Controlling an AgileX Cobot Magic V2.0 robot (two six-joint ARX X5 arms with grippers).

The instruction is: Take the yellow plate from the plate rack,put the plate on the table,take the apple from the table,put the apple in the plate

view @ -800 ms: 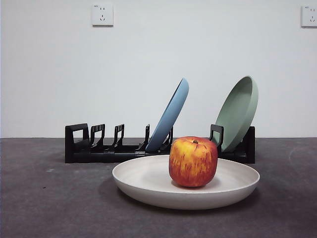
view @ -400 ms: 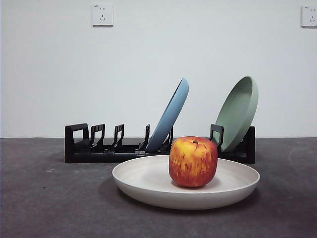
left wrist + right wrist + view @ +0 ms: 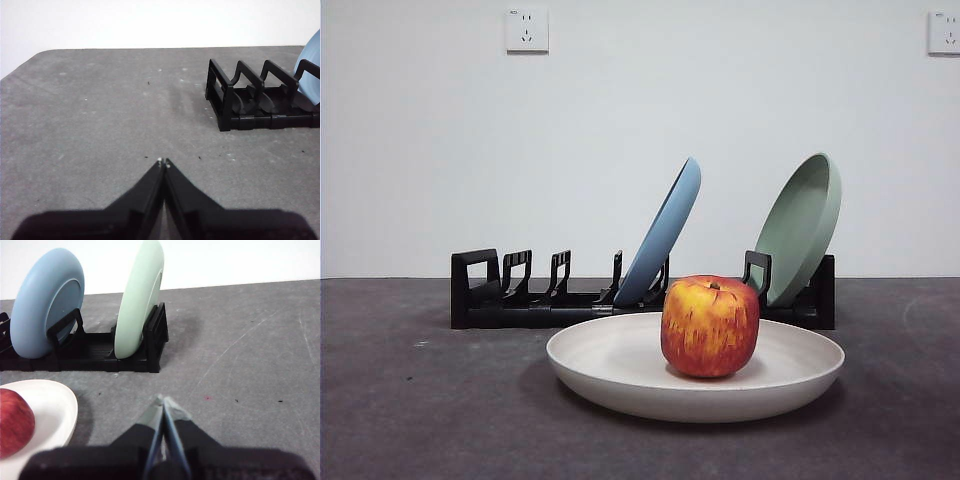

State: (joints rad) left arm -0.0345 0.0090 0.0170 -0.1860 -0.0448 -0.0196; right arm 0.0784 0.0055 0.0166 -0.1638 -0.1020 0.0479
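The red-and-yellow apple sits upright in the cream plate, which lies flat on the dark grey table in front of the black plate rack. The right wrist view shows the plate's edge and part of the apple. My right gripper is shut and empty, above the table beside the plate. My left gripper is shut and empty, above bare table near the rack's handle end. Neither arm shows in the front view.
A blue plate and a pale green plate lean in the rack's slots; both also show in the right wrist view, blue plate and green plate. A white wall with two sockets stands behind the table.
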